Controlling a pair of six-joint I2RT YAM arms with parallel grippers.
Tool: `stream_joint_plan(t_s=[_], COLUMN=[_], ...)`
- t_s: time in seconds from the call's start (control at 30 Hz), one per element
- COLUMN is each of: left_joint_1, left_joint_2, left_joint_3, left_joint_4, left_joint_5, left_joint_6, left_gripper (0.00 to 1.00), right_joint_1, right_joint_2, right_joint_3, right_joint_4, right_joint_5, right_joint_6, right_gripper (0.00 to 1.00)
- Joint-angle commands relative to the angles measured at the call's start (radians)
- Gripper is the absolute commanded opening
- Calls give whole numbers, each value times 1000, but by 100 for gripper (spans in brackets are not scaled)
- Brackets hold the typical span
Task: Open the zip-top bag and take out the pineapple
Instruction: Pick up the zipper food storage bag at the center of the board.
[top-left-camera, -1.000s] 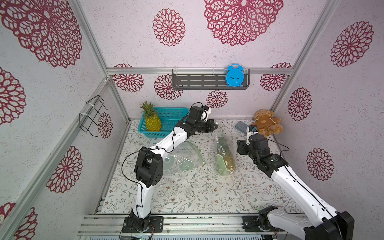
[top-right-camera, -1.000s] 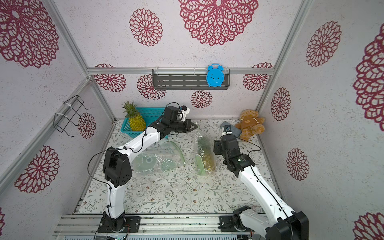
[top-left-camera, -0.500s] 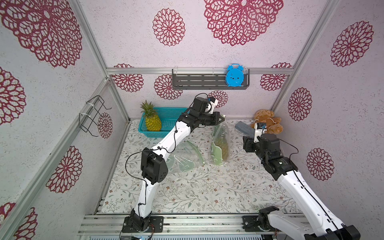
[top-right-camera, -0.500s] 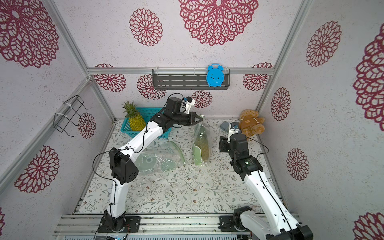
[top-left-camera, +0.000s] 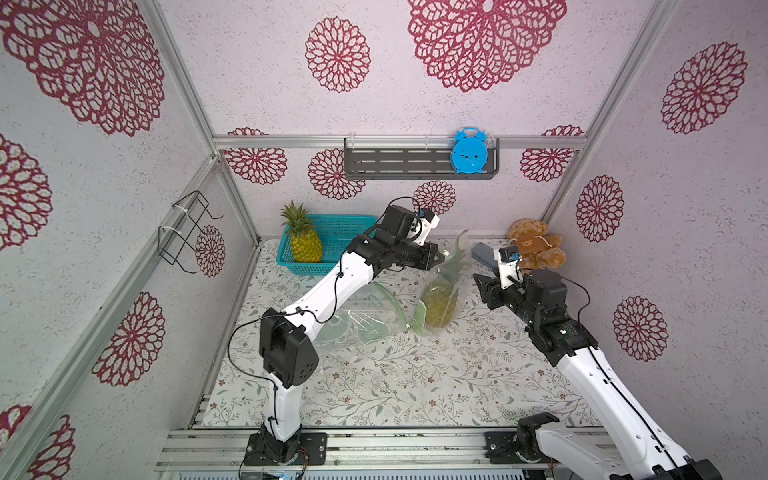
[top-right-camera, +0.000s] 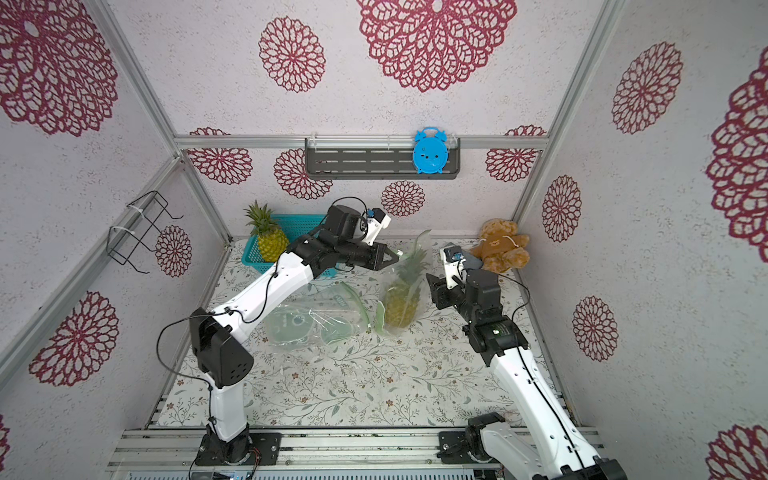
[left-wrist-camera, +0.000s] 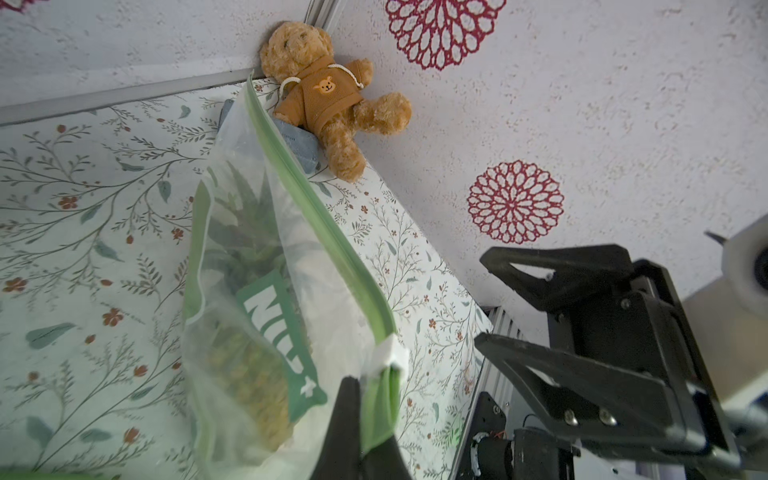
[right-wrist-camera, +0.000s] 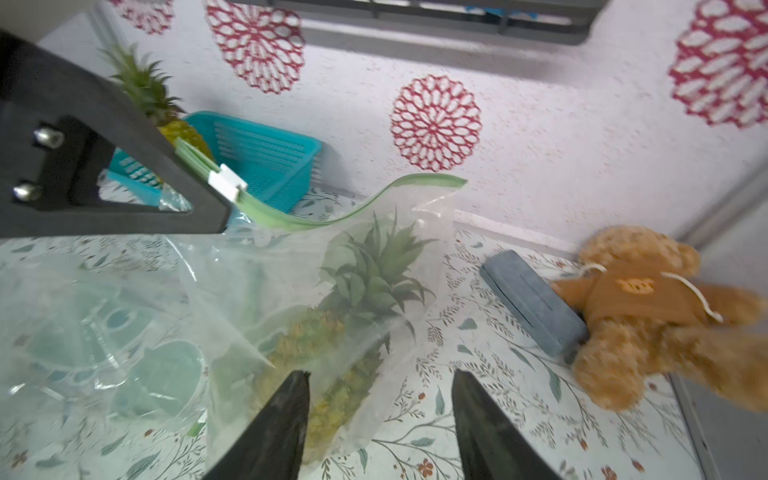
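Note:
The clear zip-top bag (top-left-camera: 446, 286) with a green zip strip (left-wrist-camera: 316, 216) hangs upright, its lower end at the table. The pineapple (top-left-camera: 438, 307) sits inside it, leaves up, and also shows through the plastic in the right wrist view (right-wrist-camera: 345, 320). My left gripper (top-left-camera: 436, 258) is shut on the bag's green top edge, right beside the white slider (left-wrist-camera: 388, 353). My right gripper (top-left-camera: 482, 284) stands open just right of the bag, level with its top edge. Nothing is between its fingers (right-wrist-camera: 291, 415).
A second pineapple (top-left-camera: 305, 243) stands in a teal basket (top-left-camera: 345, 232) at the back left. An empty clear bag (top-left-camera: 357, 320) lies under the left arm. A teddy bear (top-left-camera: 536, 245) and a grey block (top-left-camera: 482, 253) fill the back right corner.
My left gripper rose and moved toward the front, pulling the bag from lying flat to hanging upright. My right gripper rose on the right of the bag, and its jaws narrowed slightly.

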Motion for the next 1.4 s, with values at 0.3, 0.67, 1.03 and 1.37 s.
stream_joint_plan(t_s=[0.3,0.67,1.03,1.37], left_joint_1=[-11,-16,-20,-19], left_joint_2=[-250,-277,-249,-255], left_joint_3=[-245,-259,-194,-192], left_joint_4=[89,119,99,102], left_joint_5=[26,94,130,80], left_joint_6=[176,220,235,248], left_gripper=[0,0,0,0], right_joint_1=[-7,-5,-5,-6], right_joint_2=[110,255,383,370], right_joint_3=[121,257,404,408], right_joint_4=[37,-33,-244,-221], right_joint_5=[-453,-619,-695,-586], right_joint_6=[-376,-570,-701,-705], right_gripper=[58,47,44,1])
